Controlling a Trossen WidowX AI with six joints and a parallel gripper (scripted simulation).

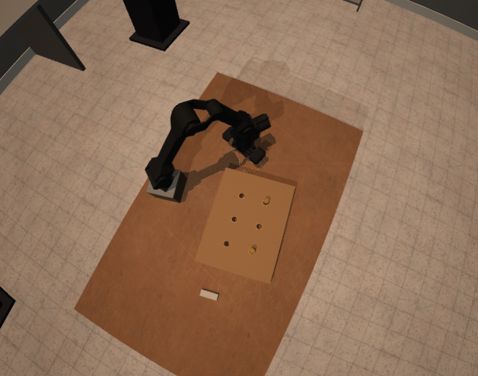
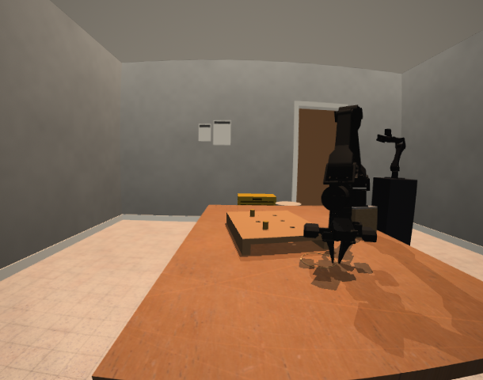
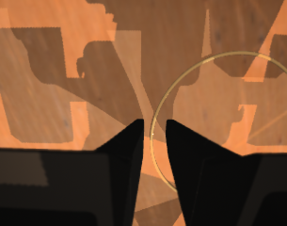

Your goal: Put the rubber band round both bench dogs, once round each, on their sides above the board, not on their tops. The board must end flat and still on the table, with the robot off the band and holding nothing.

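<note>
Fingers narrowly apart astride rubber band [image 3: 158, 104], seemingly ungripped.

You've got top looking straight down, exterior level along the orange-brown wooden desk [image 2: 241, 319], wrist close on it.

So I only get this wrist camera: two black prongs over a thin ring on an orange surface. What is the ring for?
Observer: That rubber band is meant for two bench dogs, short yellow pegs standing in a board next to the gripper.
Operator: Is the band on that board?
Observer: No, it lies on the table, just off the board's edge nearest the arm.
Operator: Anything else around?
Observer: A small white block lies past the board's far end.
</note>
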